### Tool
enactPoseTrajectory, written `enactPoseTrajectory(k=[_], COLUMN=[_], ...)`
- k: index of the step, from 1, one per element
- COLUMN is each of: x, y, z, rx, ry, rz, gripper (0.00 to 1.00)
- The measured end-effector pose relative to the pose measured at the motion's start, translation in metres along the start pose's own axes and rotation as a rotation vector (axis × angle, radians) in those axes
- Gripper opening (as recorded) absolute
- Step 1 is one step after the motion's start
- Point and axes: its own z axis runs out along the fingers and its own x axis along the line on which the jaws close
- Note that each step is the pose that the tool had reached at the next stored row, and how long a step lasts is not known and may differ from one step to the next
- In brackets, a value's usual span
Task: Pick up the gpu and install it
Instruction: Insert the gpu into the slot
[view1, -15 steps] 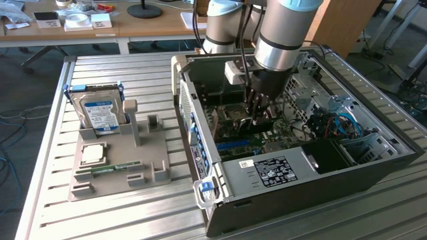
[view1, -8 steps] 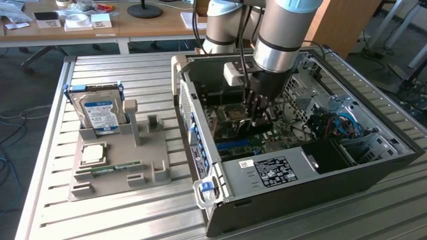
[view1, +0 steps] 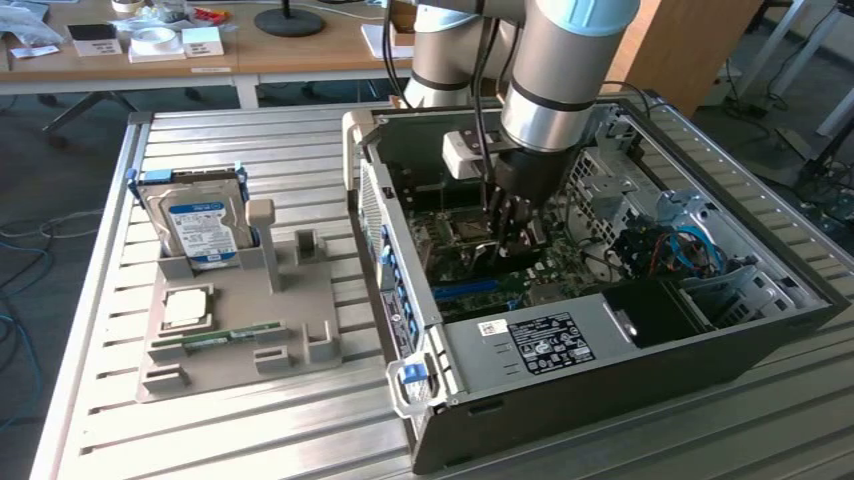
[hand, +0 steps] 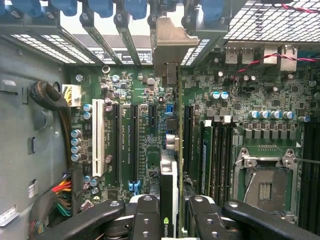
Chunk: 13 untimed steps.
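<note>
The gpu (hand: 169, 175) stands edge-on between my fingers, a slim card with a white and dark edge and a small green logo. Its metal bracket (hand: 172, 42) reaches the row of rear slot covers. My gripper (hand: 170, 212) is shut on the card, low over the green motherboard (hand: 140, 95) and in line with the long black slots. In the exterior view my gripper (view1: 514, 228) reaches down inside the open computer case (view1: 601, 345), with the dark gpu (view1: 503, 262) under it against the board.
A white slot (hand: 98, 137) and an empty processor socket (hand: 262, 187) flank the card. Cable bundles (hand: 60, 192) hang at the case wall. Outside the case, a grey holder (view1: 287, 320) carries a hard drive (view1: 200, 225), a processor chip (view1: 184, 305) and a green memory stick (view1: 220, 337).
</note>
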Motion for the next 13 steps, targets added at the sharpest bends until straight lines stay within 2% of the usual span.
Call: enactPoseTrajectory(k=[13], x=[-0.0001], y=[0.0047], z=[0.0011], rx=[0.0002], ry=[-0.0002], rz=[0.0], gripper=[0.27])
